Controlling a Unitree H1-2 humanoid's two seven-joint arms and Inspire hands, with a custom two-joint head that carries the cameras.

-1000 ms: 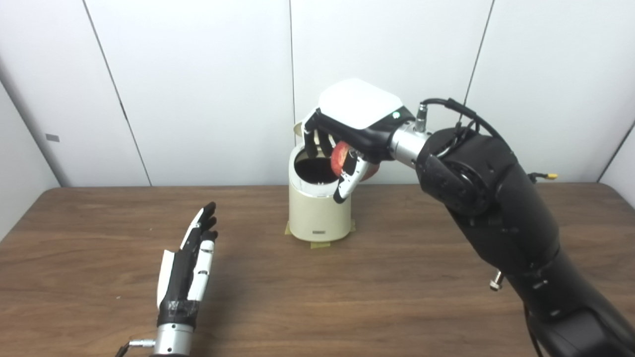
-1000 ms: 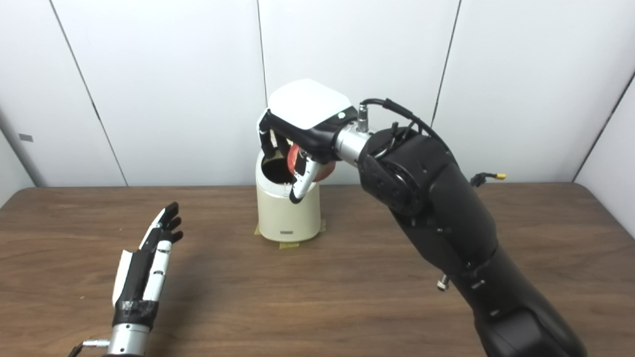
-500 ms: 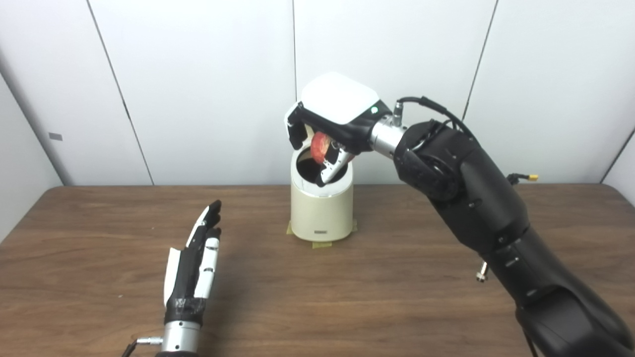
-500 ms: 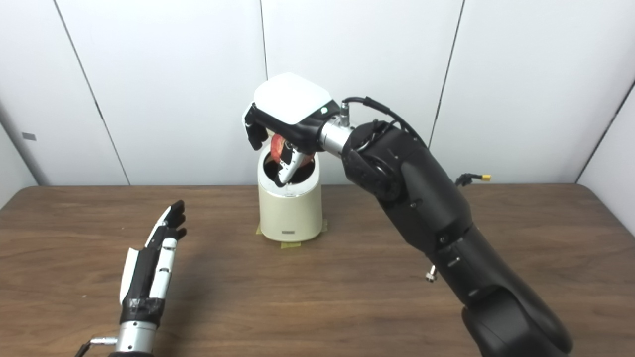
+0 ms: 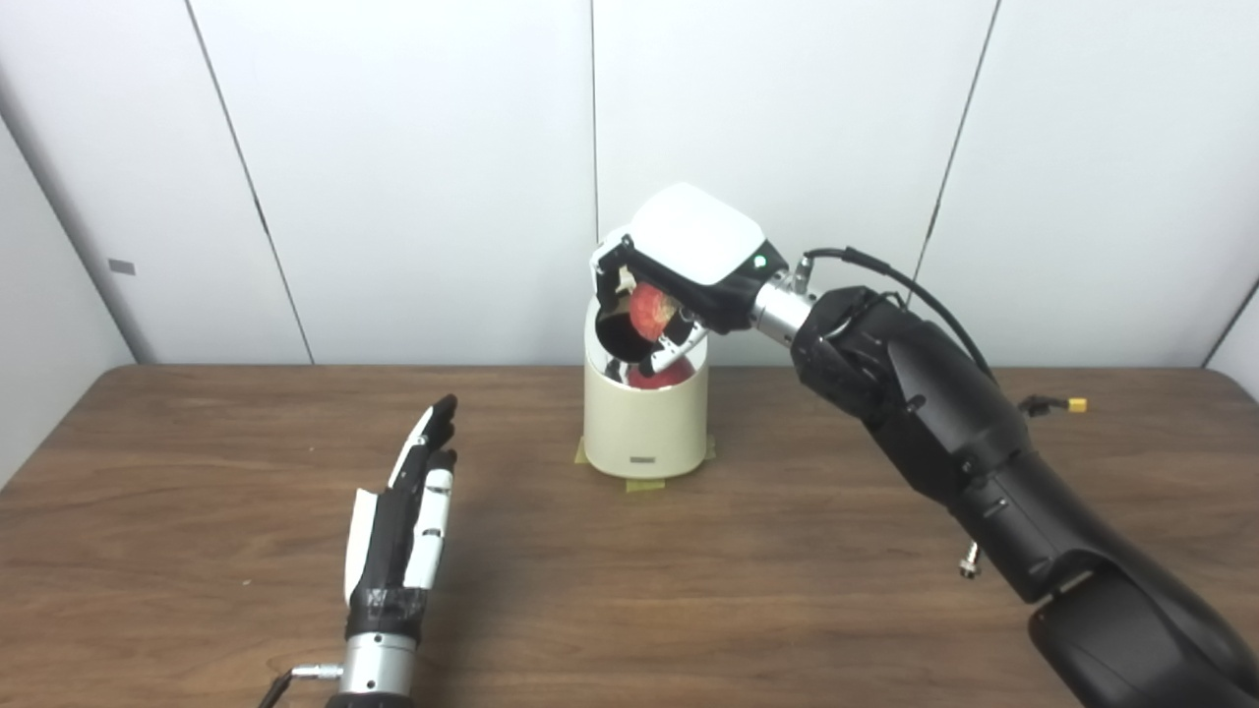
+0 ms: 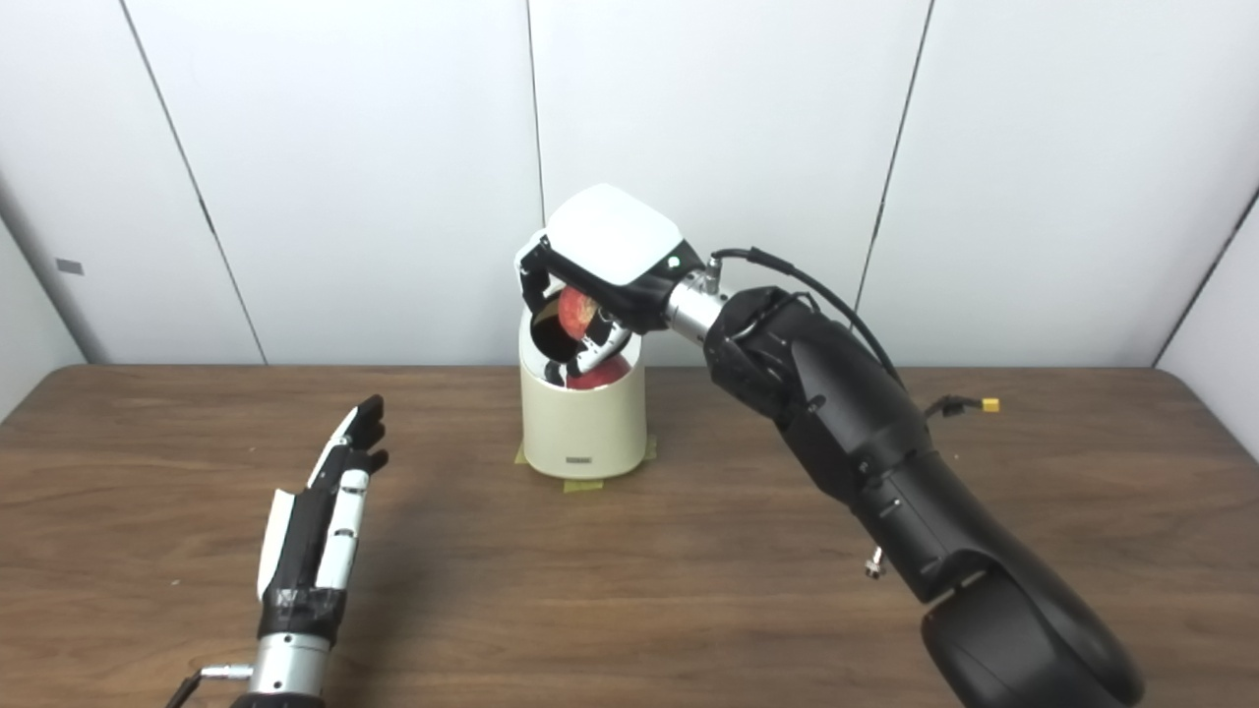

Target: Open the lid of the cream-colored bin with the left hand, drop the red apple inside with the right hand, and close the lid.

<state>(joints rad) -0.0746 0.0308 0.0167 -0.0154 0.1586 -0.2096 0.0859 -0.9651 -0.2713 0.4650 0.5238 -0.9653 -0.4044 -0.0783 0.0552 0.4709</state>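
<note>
Right hand (image 5: 689,261) sits over the mouth of the cream-colored bin (image 5: 644,413), palm down, with its fingers curled around the red apple (image 5: 649,307), which I can see tucked beneath the white back shell and right above the dark opening. A red patch shows on the inside wall of the bin just below the apple; I read it as a reflection on the shiny liner, though I cannot be sure. The lid (image 5: 618,285) looks raised behind the hand, only a sliver of cream showing, so I judge the opening step done and the drop in hand. My left hand (image 5: 403,516) holds nothing, fingers straight and close together, hovering over the wooden table (image 5: 197,492) well apart from the bin. As for handling, I expect the apple to be firm, smooth-skinned and moderately weighty, apt to slip in hard fingers and to bruise if it strikes the rim, so a grasp around its widest part suits it. The bin looks light and is taped at its base, which should keep it from tipping. For closing, I would press on the top of the lid near its front edge.
</note>
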